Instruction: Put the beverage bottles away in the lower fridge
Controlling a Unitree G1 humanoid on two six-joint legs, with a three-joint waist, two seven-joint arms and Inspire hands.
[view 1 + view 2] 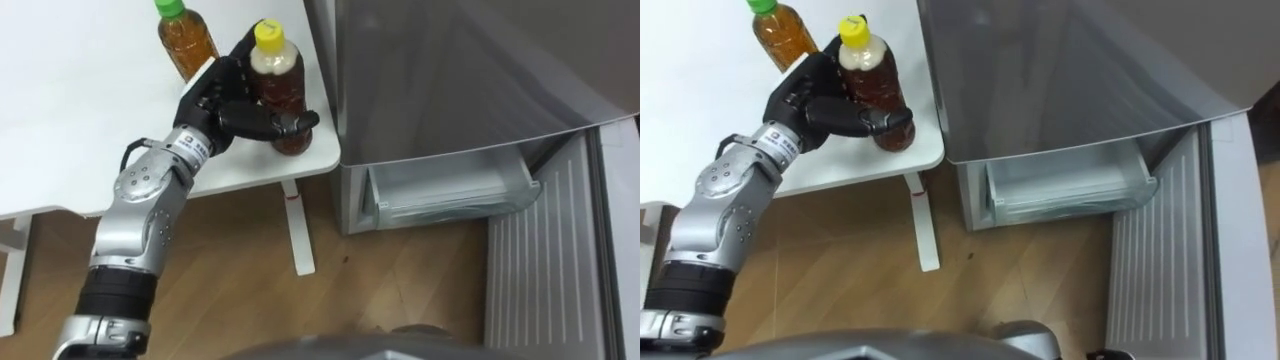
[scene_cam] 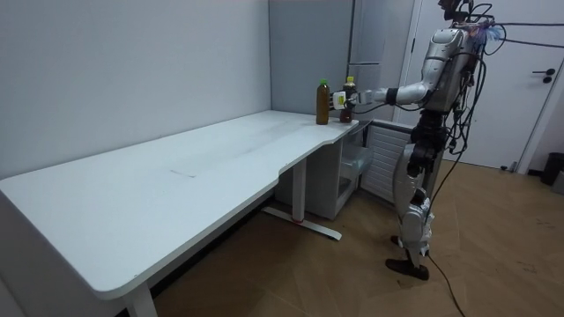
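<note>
Left eye view, nearest first: the fridge's (image 1: 450,70) open lower drawer (image 1: 450,190) lay at four o'clock from the left hand (image 1: 222,100). That hand's fingers were open round the upright yellow-cap bottle (image 1: 282,85) at the table (image 1: 80,120) corner. Beyond, at ten o'clock, the green-cap bottle (image 1: 187,40) stood free. The carry probably runs toward four o'clock, with the bottle kept vertical.
</note>
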